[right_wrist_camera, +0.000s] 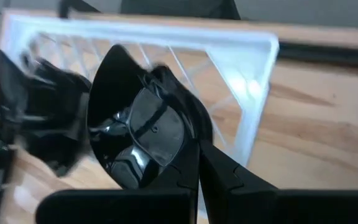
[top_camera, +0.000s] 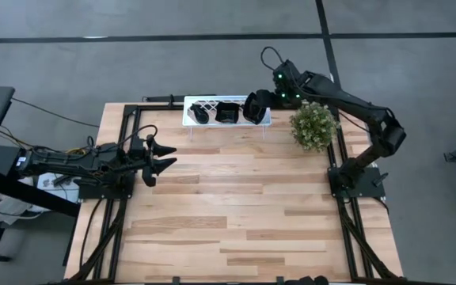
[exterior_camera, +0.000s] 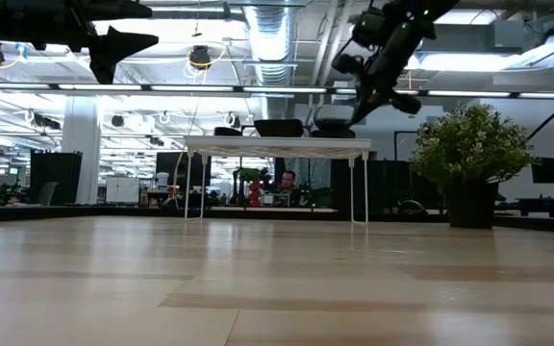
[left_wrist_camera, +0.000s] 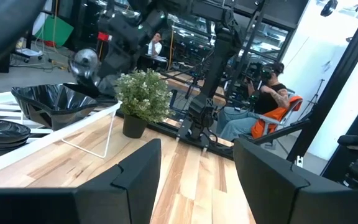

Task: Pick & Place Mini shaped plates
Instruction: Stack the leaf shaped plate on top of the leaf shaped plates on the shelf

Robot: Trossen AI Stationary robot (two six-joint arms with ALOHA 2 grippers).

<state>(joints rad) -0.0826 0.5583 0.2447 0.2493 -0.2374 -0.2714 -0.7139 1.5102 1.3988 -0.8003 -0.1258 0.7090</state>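
A white lattice rack (top_camera: 226, 111) stands on thin legs at the table's far edge. It carries stacks of mini shaped plates, glossy and black (top_camera: 200, 113) (top_camera: 226, 112). My right gripper (right_wrist_camera: 196, 149) hangs over the rack's right end, slanting down, shut on one wide, deep plate (right_wrist_camera: 142, 130). In the high view this plate (top_camera: 253, 107) shows just left of the gripper (top_camera: 267, 99). My left gripper (top_camera: 161, 154) waits level at the table's left side, open, with nothing between its fingers (left_wrist_camera: 135, 180). My right gripper pinches the plate by its rim (right_wrist_camera: 188, 134) between its two shut fingers. The fingers slant down from the table's right. The plate stands tilted on edge over the rack.
A small potted plant (top_camera: 313, 125) stands just right of the rack, close under my right arm. The wooden tabletop (top_camera: 236, 206) stretches bare from the rack to the near edge. A black frame (top_camera: 347, 198) runs along the table's sides. People sit in the room beyond (left_wrist_camera: 260, 99).
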